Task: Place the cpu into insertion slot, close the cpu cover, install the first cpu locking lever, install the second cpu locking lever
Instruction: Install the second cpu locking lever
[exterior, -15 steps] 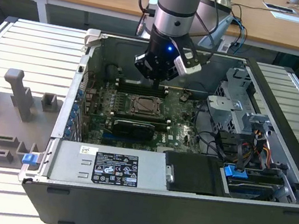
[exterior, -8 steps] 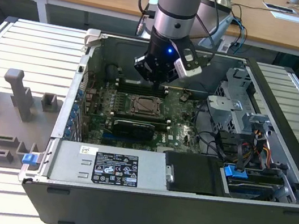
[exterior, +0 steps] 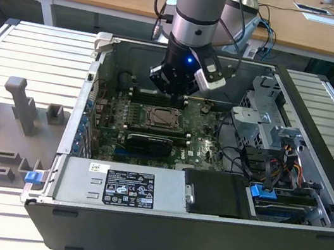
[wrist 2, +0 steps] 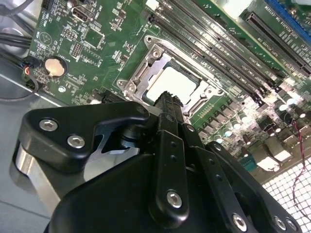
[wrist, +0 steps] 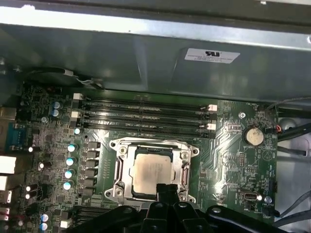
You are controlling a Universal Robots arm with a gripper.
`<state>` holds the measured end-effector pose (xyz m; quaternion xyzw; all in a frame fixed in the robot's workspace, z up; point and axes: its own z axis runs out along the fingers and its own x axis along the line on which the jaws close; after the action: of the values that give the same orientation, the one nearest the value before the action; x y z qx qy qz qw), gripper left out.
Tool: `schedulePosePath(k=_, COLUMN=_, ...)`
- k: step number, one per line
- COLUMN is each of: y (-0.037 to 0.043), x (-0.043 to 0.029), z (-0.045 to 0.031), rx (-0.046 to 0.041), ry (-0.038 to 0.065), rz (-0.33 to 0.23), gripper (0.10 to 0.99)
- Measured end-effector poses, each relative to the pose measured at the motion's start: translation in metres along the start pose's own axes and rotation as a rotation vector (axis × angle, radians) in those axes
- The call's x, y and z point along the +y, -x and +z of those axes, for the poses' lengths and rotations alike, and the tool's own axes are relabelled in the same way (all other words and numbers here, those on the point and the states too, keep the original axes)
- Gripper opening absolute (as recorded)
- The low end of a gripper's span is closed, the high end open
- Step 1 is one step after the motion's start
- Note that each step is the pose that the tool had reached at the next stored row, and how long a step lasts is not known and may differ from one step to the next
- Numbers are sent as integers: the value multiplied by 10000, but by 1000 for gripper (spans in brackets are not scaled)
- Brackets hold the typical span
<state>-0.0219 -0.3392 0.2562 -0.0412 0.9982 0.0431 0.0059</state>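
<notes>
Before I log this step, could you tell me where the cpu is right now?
In both wrist views the cpu sits in the insertion slot, framed by the cpu cover, beside the long memory slots, with the gripper at its edge.

The cpu (wrist: 151, 174) lies in the insertion slot (wrist: 119, 182), with the cpu cover (wrist: 151, 144) down around it. The memory slots (wrist: 146, 116) run beside the socket. The gripper (exterior: 172, 88) hangs above this socket, inside the computer case (exterior: 310, 187).
</notes>
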Motion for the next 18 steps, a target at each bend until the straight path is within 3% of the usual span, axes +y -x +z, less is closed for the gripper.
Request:
schedulePosePath(k=6, y=-12, x=-147, z=9, rx=55, ry=16, rz=6, gripper=106)
schedulePosePath(k=10, y=-26, x=-246, z=22, rx=49, ry=90, rz=5, gripper=106)
schedulePosePath(k=16, y=-80, x=-311, z=66, rx=33, ry=287, rz=7, gripper=106)
schedulePosePath(k=18, y=-89, x=-325, z=74, rx=33, ry=297, rz=6, gripper=106)
